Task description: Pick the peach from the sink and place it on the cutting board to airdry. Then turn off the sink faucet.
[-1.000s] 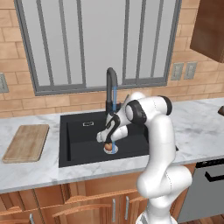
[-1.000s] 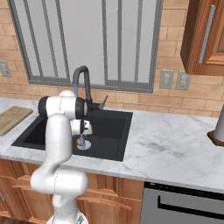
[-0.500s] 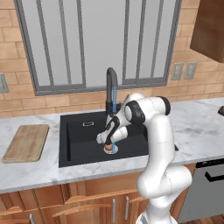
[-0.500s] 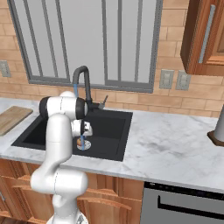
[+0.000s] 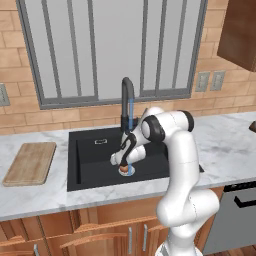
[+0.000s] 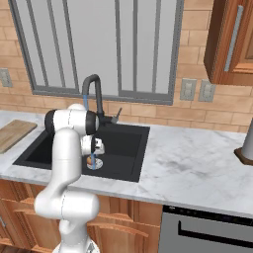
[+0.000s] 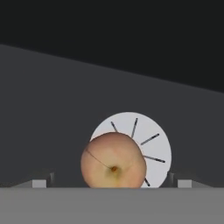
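Orange-red and pale at its crown, the peach point(image 7: 113, 162) sits low in the centre of the hand view, resting on the near edge of the round silver drain point(image 7: 148, 144) on the floor of the black sink point(image 5: 95, 167). The gripper point(image 7: 113, 183) hangs directly over it, its two fingertips point(image 7: 43, 181) spread wide, one at the lower left and one at the lower right of the frame, well clear of the fruit on both sides. In the left base view, the arm bends down into the basin at centre frame, beneath the blue stream from the sink faucet point(image 5: 127, 100), which is running. To grip well, the hand should probably drop straight down until the fingers bracket the widest part of the fruit, then close gently, since a round fruit can roll off-centre. The cutting board point(image 5: 30, 163) waits at left on the counter.
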Available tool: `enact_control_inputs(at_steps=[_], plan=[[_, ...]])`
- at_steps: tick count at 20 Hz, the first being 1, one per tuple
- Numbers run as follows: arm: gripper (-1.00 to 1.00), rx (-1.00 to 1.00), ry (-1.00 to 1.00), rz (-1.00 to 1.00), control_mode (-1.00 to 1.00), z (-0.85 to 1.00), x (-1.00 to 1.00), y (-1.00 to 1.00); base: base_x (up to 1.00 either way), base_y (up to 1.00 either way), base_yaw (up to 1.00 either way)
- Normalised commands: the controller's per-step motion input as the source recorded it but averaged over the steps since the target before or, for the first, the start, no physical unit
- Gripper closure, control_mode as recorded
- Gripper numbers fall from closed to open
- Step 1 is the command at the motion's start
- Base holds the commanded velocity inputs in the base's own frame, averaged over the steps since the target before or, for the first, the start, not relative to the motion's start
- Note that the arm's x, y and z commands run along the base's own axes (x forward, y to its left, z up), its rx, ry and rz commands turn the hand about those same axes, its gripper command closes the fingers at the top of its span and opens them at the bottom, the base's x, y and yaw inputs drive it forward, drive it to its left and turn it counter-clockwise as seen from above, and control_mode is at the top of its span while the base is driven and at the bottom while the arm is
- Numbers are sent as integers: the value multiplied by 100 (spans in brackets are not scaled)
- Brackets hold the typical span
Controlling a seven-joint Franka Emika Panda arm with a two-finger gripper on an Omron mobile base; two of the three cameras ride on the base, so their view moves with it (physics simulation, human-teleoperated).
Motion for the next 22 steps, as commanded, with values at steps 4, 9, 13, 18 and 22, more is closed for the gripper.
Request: enact_control_inputs(at_steps=[4, 9, 13, 18, 22], plan=[[-100, 0, 0, 0, -100, -7, 0, 0, 0, 0, 0], [-100, 0, 1, 0, -100, -9, 0, 0, 0, 0, 0], [-100, 0, 3, 0, -100, -13, 3, 0, 0, 0, 0], [-100, 0, 4, 0, -100, -12, 2, 0, 0, 0, 0], [-100, 0, 4, 0, -100, -11, 9, 0, 0, 0, 0]])
